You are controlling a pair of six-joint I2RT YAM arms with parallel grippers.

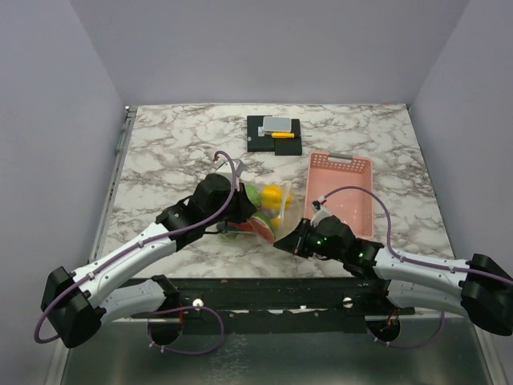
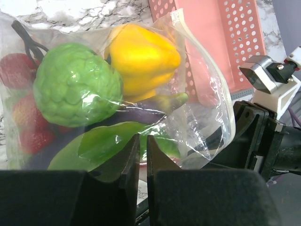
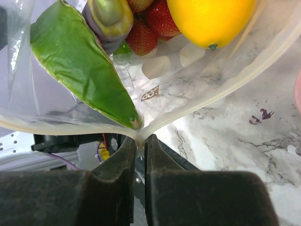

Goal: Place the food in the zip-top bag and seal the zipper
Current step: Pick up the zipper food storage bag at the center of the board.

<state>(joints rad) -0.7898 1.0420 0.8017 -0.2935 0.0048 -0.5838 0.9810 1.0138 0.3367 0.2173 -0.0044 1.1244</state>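
The clear zip-top bag (image 1: 274, 215) lies at the table's front centre with the food inside. In the left wrist view the bag (image 2: 207, 108) holds a yellow pepper (image 2: 141, 56), a bumpy green fruit (image 2: 77, 84), strawberries (image 2: 28, 132), a purple eggplant (image 2: 155, 103) and a watermelon slice (image 2: 108, 141). My left gripper (image 1: 243, 215) (image 2: 143, 146) is shut on nothing, above the bag. My right gripper (image 1: 286, 240) (image 3: 140, 143) is shut on the corner of the bag's zipper strip (image 3: 197, 101). The right wrist view shows the watermelon slice (image 3: 80, 66), a yellow fruit (image 3: 211, 19) and strawberries (image 3: 153, 28) through the film.
A pink perforated basket (image 1: 341, 192) stands right of the bag, also in the left wrist view (image 2: 211, 42). A yellow-and-grey item on a black base (image 1: 275, 132) sits at the back centre. The table's front edge runs just below both grippers.
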